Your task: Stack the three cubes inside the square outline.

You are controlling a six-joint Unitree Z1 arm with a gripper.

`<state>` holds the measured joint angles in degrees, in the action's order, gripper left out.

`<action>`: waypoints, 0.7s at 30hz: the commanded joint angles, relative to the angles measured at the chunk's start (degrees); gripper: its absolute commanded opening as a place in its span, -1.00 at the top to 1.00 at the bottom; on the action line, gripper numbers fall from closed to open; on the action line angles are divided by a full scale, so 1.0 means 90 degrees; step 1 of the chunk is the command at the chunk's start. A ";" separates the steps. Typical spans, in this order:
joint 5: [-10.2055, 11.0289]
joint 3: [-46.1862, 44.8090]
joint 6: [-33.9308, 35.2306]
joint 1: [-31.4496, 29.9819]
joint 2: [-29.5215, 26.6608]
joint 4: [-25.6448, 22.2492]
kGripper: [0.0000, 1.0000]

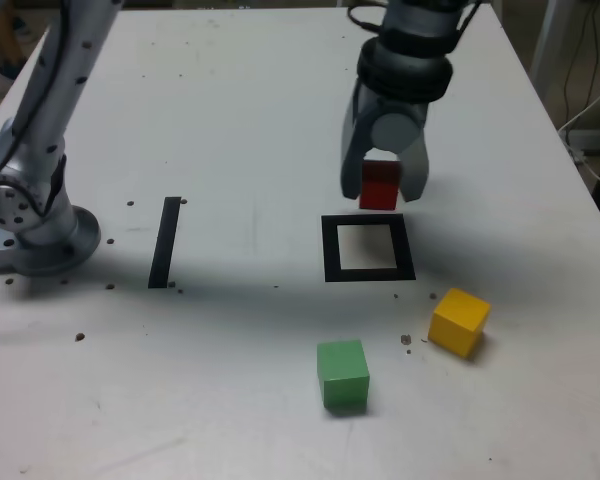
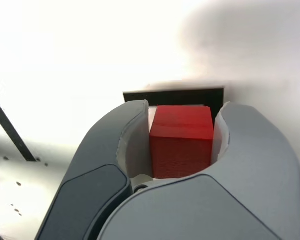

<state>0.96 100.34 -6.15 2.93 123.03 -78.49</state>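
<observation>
Aloft, pinches the red cube (image 1: 378,200) in the end effector (image 1: 382,194), with a finger on either side, just beyond the square outline (image 1: 368,275) in the exterior view. Grips low on the fingertips, presumably to leave the underside free for a flat landing on the bench (image 1: 230,400). Points the fingers down towards the outline, probably to set down the first block of the stack, with a small shift and a lowering to come. Calls for only moderate care over centring, given an outline clearly wider than the cube.

Farther out, nearer the exterior view's bottom edge, leaves the green cube (image 1: 342,373) and the yellow cube (image 1: 457,325) on the bench, apart from each other and outside the outline, seemingly in reserve for the upper layers. Towards the exterior view's left, shows the straight black strip (image 1: 165,243) between the outline and the arm's base (image 1: 45,235).

Reveals in the wrist view the red cube snug between the inner finger pads, with part of the outline beyond, largely hidden by cube and fingers. Shows in the exterior view alone the whole outline, plus the green and yellow cubes, both absent from the wrist view.
</observation>
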 commanded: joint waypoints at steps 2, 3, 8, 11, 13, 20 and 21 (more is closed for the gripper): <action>-0.0131 -0.0332 0.0062 -0.0056 -0.0100 0.0266 0.52; -0.0167 -0.0417 0.0067 -0.0068 -0.0113 0.0348 0.52; -0.0292 -0.0736 0.0068 -0.0097 -0.0156 0.0649 0.52; -0.0319 -0.0851 0.0068 -0.0103 -0.0173 0.0761 0.52; -0.0326 -0.0900 0.0068 -0.0105 -0.0180 0.0817 0.52; -0.0371 -0.1133 0.0068 -0.0110 -0.0166 0.1132 -0.42; -0.0382 -0.1166 0.0068 -0.0109 -0.0165 0.1175 -0.64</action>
<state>-2.33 90.04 -5.63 2.09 121.81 -68.28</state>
